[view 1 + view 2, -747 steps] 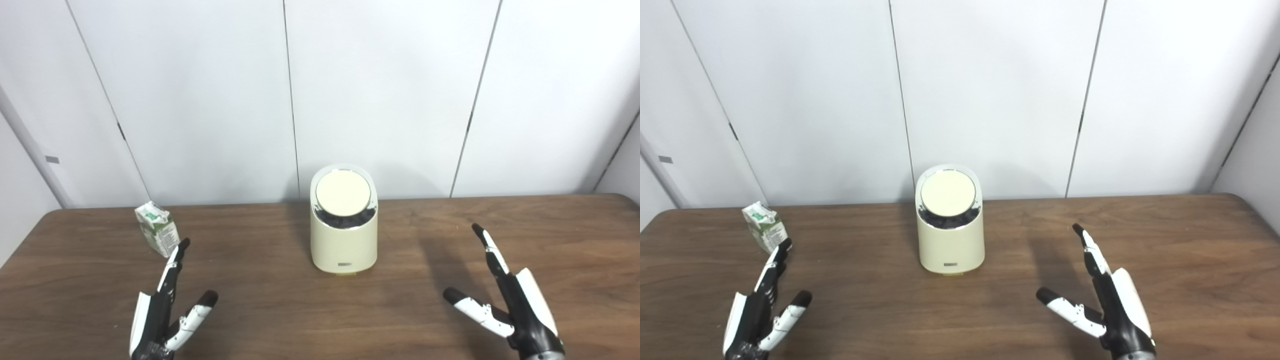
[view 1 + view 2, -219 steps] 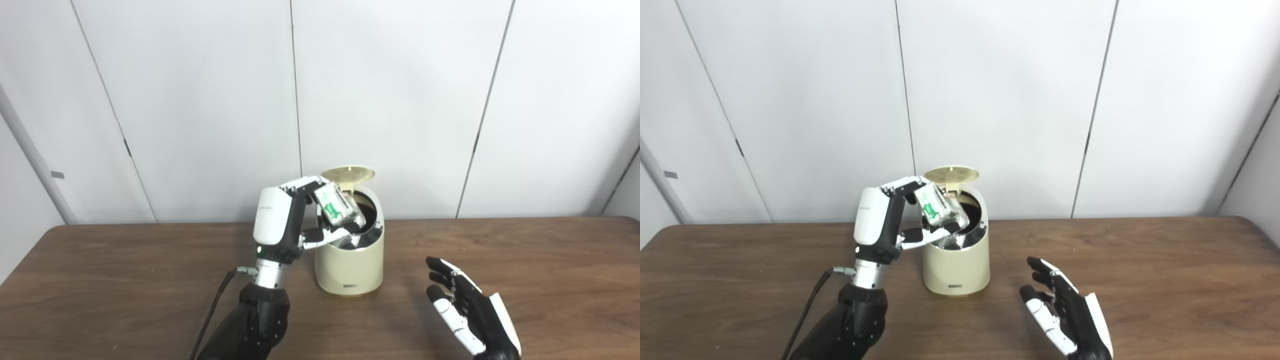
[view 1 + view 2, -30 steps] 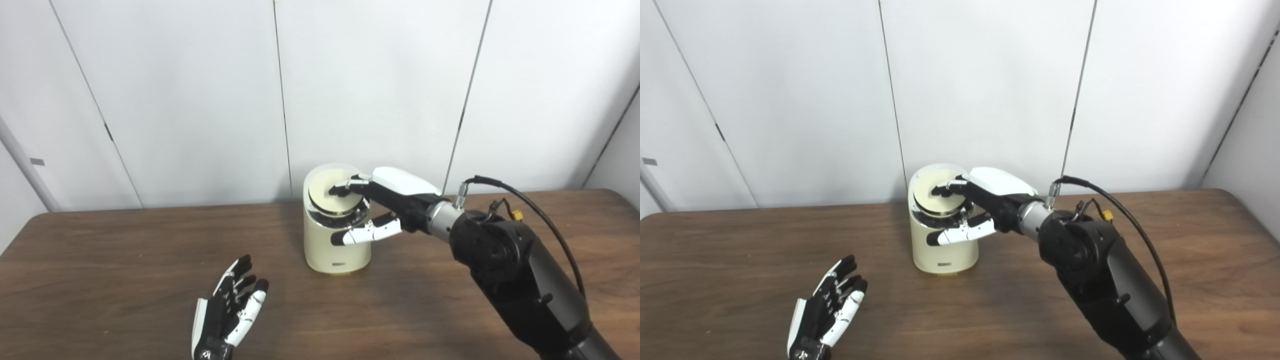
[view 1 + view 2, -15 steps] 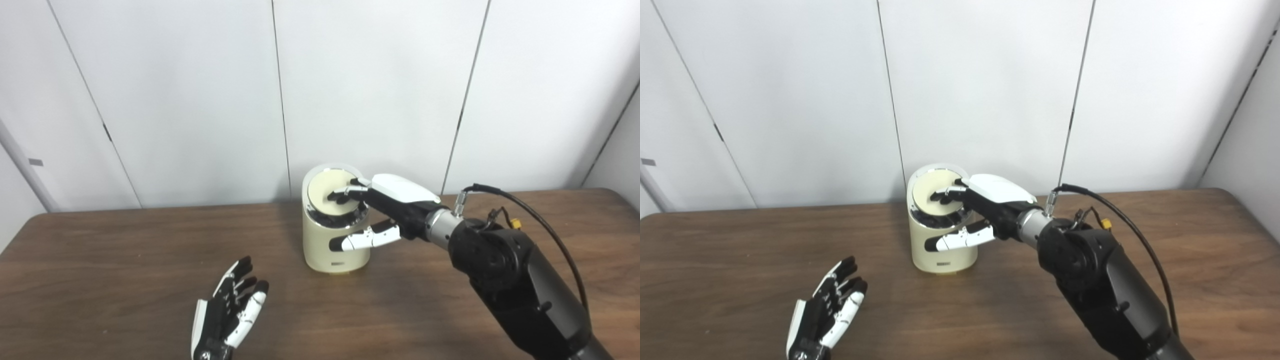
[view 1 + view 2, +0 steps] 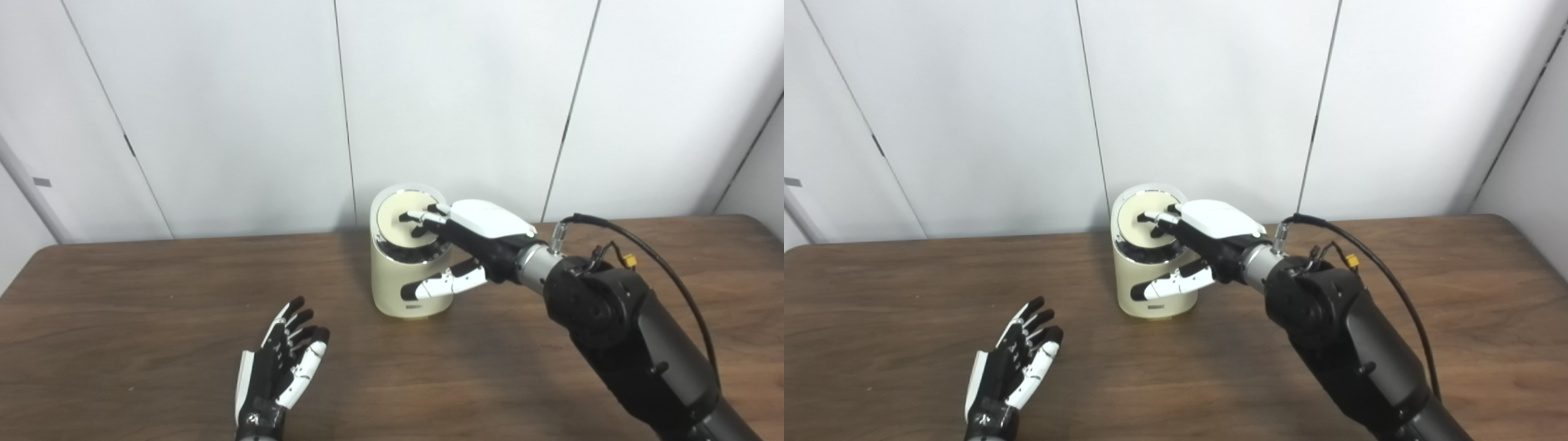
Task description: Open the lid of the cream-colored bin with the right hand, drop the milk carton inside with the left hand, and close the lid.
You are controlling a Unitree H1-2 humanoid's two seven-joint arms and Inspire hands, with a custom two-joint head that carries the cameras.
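Fingers point(image 5: 415, 217) of the right hand point(image 5: 474, 229) lie spread and nearly flat on the round lid point(image 5: 404, 215) of the cream-colored bin point(image 5: 407, 285), tips touching its top face, with the thumb held apart in front of the bin's wall; the hand grips nothing. That lid sits down on the slanted, chrome-ringed mouth, though whether it has fully latched cannot be told from either view. No milk carton is visible anywhere on the bench point(image 5: 122, 318), so it is most likely inside the bin, out of sight under the lid. The bin stands upright toward the far edge of the bench, about midway along it. Near the front edge, the left hand point(image 5: 278, 370) rests with its fingers loosely apart and empty, well apart from the bin. The step in hand appears to be the last one, pressing the lid shut. To do it well, the push should go square to the slanted lid face and near its middle or front part, away from the hinge at the back, so the lid seats evenly. A press that leans toward the far edge could slide or tip the light bin, so the force is best kept downward and modest. Afterwards the fingers should lift straight off, so that they do not drag the lid open.
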